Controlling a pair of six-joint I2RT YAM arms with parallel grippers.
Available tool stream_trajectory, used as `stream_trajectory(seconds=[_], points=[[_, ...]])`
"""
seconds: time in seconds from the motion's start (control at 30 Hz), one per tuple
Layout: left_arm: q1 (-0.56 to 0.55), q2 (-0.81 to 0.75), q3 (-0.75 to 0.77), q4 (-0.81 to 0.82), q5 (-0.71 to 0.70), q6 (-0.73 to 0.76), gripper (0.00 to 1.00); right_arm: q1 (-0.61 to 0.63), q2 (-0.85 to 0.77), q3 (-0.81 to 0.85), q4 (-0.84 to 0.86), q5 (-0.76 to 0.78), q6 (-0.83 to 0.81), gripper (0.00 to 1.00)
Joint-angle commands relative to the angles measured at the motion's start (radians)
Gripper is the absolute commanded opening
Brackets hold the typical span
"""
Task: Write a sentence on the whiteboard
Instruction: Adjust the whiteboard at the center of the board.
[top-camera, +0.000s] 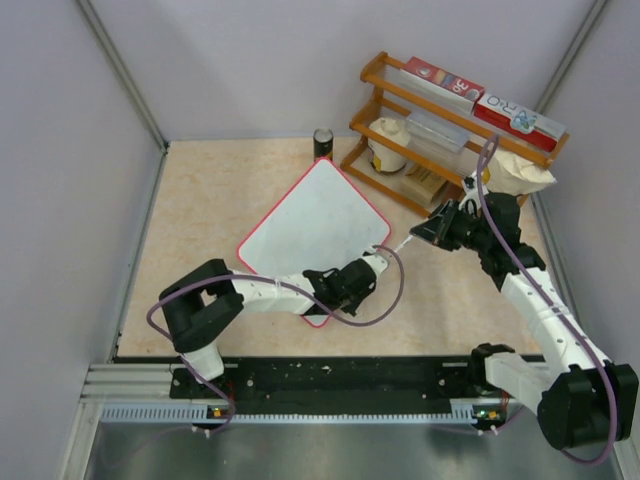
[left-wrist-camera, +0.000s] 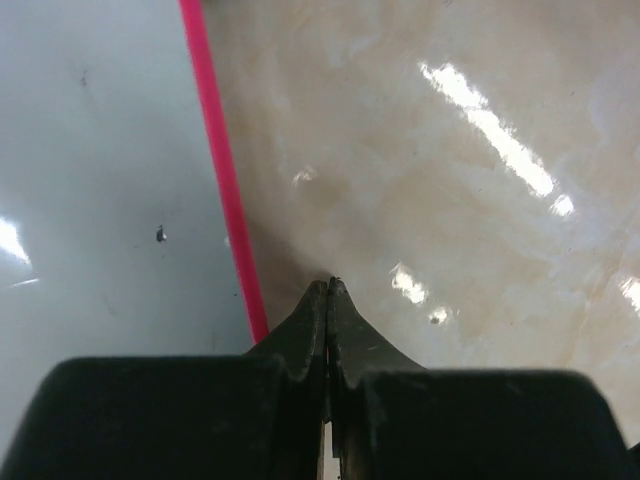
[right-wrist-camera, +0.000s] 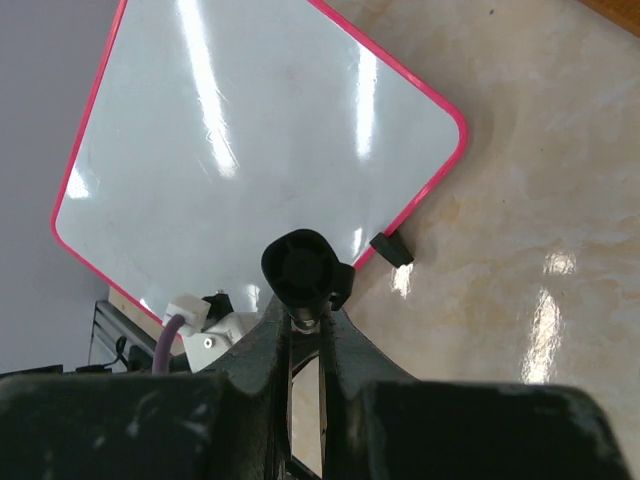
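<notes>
Right wrist view shows the slim marker with a black round end seen end-on, clamped between the narrow-set fingers of the right gripper. Whether its cap is on I cannot tell. From above, the marker's pale barrel points from that gripper toward the board's right corner, and the tip is near the rim and apparently not yet on the surface.

The large glossy white whiteboard with a thin red-pink rim lies flat mid-table, turned like a diamond. No lettering shows on it, so the sentence looks unstarted. A small black clip sits at the rim by that corner.

The left gripper is fully closed on nothing, with its tips low beside the pink rim at the board's near-right edge. Whether it presses the board I cannot tell. Around the board lies the beige marbled table top.

The step in hand seems to be turning the board straight with the left gripper. To write well after that:
- Carry the marker well inward and toward the board's far-left side, which leaves room for two lines.
- Set it down gently and fairly upright, then keep the pressure light and even.
- The glossy board will likely slide, so the left gripper should pin an edge clear of the writing path.
</notes>
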Motion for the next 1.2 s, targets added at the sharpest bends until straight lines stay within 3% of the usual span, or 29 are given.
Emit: stream_trajectory(seconds=[0.0, 0.57, 0.87, 1.0, 1.03, 1.13, 1.17], points=[[-0.002, -0.079, -0.086, -0.052, -0.04, -0.074, 0.0, -0.006, 0.008, -0.007, 0.026, 0.004, -0.022, 0.0], [0.001, -0.295, -0.209, -0.291, -0.146, -0.199, 0.0, -0.006, 0.054, -0.018, 0.131, -0.078, -0.007, 0.0], [-0.001, -0.39, -0.241, -0.277, -0.12, -0.202, 0.0, -0.006, 0.056, 0.006, 0.138, -0.091, -0.022, 0.0], [-0.001, -0.512, -0.224, -0.28, -0.126, -0.251, 0.01, -0.008, 0.056, 0.014, 0.148, -0.098, -0.025, 0.0], [0.001, -0.533, -0.223, -0.282, -0.134, -0.266, 0.06, -0.006, 0.056, 0.016, 0.148, -0.099, -0.027, 0.0], [-0.001, -0.605, -0.223, -0.305, -0.135, -0.346, 0.38, -0.006, 0.057, 0.019, 0.151, -0.101, -0.034, 0.0], [-0.001, -0.62, -0.229, -0.311, -0.134, -0.37, 0.55, -0.006, 0.06, 0.019, 0.152, -0.101, -0.037, 0.0]])
